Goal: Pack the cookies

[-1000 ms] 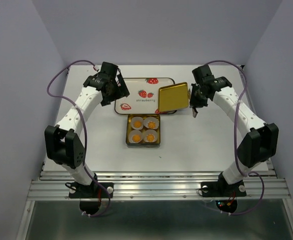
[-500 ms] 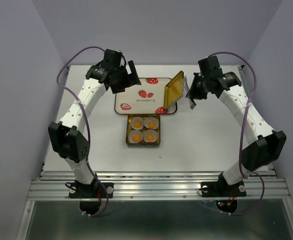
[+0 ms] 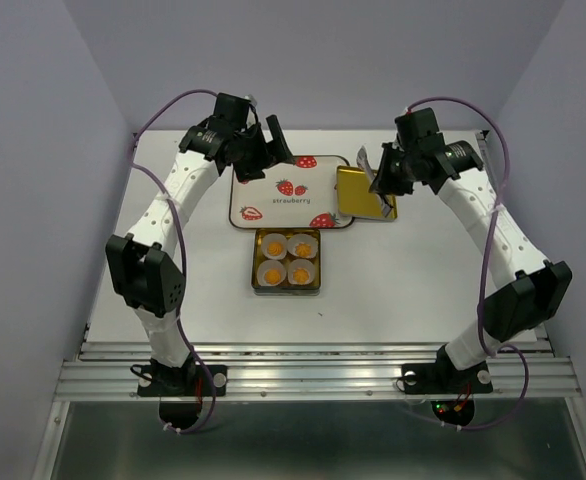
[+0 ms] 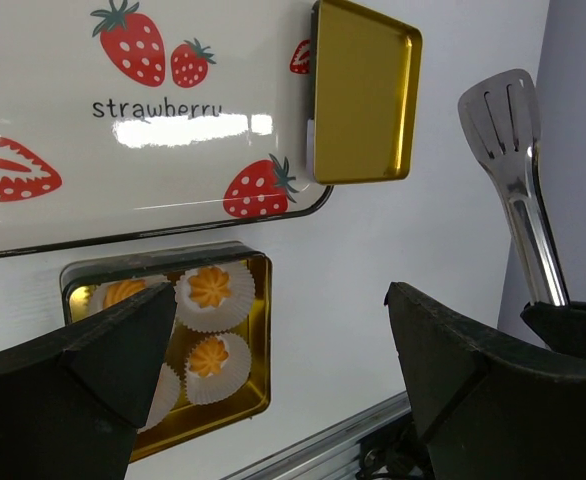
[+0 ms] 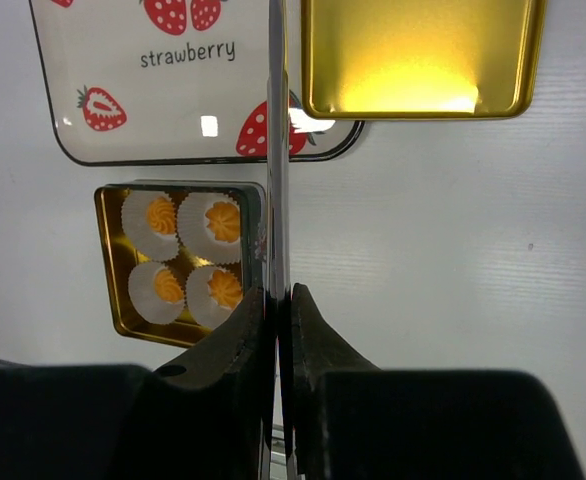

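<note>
All four cookies (image 5: 222, 221) sit in paper cups (image 5: 191, 226) inside the tin (image 5: 108, 260) on the desk (image 3: 403, 280). The lid (image 3: 363, 192) lies apart, inside up; fitting it appears to remain. The left fingers (image 4: 103, 350) are spread and empty. The right fingers (image 5: 313, 340) pinch the tongs (image 5: 278, 150).

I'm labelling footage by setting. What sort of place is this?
Probably a lab robot test booth, not a kitchen: plain walls box in a white table, a left arm and right arm are bolted to a metal rail, and the only food is one tin of cookies.
</note>
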Action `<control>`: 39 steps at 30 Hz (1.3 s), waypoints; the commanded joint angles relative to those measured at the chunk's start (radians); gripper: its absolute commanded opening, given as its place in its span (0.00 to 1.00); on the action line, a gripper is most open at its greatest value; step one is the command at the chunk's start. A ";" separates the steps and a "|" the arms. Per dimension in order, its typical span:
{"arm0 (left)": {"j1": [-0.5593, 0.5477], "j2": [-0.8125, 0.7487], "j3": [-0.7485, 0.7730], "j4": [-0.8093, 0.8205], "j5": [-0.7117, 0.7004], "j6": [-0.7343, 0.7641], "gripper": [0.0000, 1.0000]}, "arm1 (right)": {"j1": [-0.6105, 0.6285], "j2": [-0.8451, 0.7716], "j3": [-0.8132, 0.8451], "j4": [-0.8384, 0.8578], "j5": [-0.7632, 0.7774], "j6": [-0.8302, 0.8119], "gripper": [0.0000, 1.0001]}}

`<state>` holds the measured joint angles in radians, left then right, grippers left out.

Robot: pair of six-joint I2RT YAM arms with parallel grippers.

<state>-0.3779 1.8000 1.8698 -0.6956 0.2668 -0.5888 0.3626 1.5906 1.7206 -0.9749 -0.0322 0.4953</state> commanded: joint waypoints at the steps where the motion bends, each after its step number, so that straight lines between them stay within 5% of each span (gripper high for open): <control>1: -0.004 -0.024 0.006 0.022 0.017 -0.002 0.99 | 0.013 -0.006 0.020 0.007 0.028 -0.009 0.01; 10: -0.003 -0.045 -0.011 -0.036 -0.040 0.027 0.99 | 0.024 0.169 0.140 -0.116 0.023 -0.173 0.01; 14: -0.003 -0.076 -0.058 -0.036 -0.054 0.032 0.99 | 0.065 0.268 0.233 -0.177 -0.025 -0.187 0.13; 25: -0.004 -0.128 -0.101 -0.067 -0.101 0.050 0.99 | 0.176 0.422 0.415 -0.352 0.271 -0.136 0.34; 39: 0.002 -0.137 -0.113 -0.087 -0.110 0.058 0.99 | 0.217 0.428 0.473 -0.357 0.336 -0.135 0.34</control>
<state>-0.3779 1.7096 1.7596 -0.7700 0.1677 -0.5533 0.5690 2.0224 2.1628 -1.3289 0.2417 0.3550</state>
